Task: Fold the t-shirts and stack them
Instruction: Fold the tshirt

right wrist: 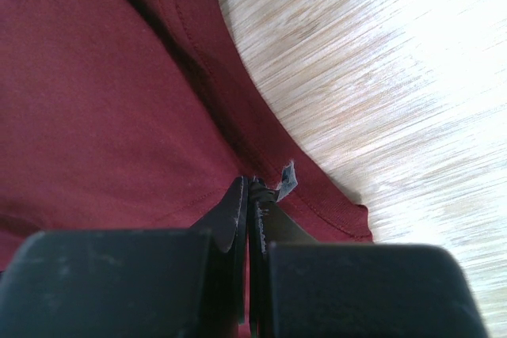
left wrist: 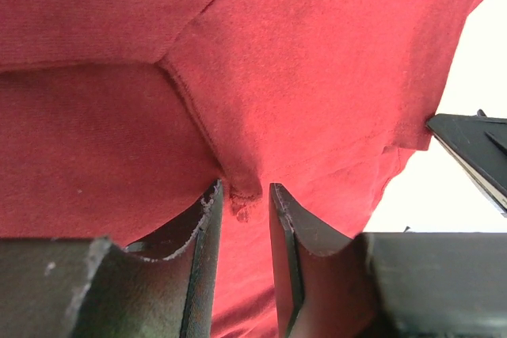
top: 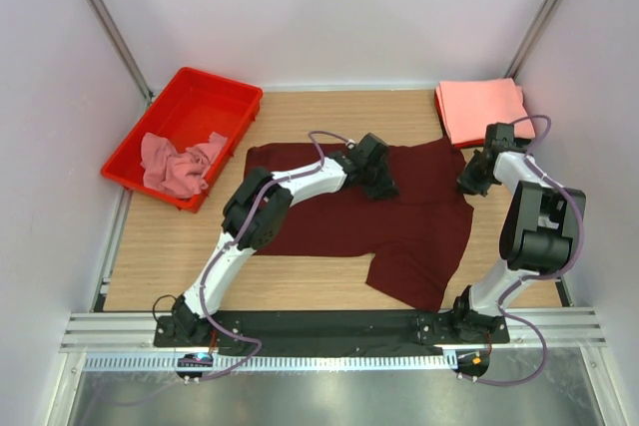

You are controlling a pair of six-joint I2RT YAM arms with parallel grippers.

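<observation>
A dark maroon t-shirt (top: 399,231) lies spread flat across the middle of the table. My left gripper (top: 380,185) rests on its upper middle. In the left wrist view the left gripper (left wrist: 245,187) has its jaws a little apart, with a small pucker of the maroon t-shirt (left wrist: 317,53) between the tips. My right gripper (top: 469,184) is at the shirt's right edge. In the right wrist view the right gripper (right wrist: 252,181) is shut on the hem of the maroon t-shirt (right wrist: 95,100), beside a small grey tag (right wrist: 287,177).
A folded salmon-pink t-shirt stack (top: 482,110) lies at the back right corner. A red tray (top: 215,87) at the back left holds a crumpled dusty pink t-shirt (top: 180,162). Bare wooden table (top: 170,246) shows left of the maroon shirt. White walls close in both sides.
</observation>
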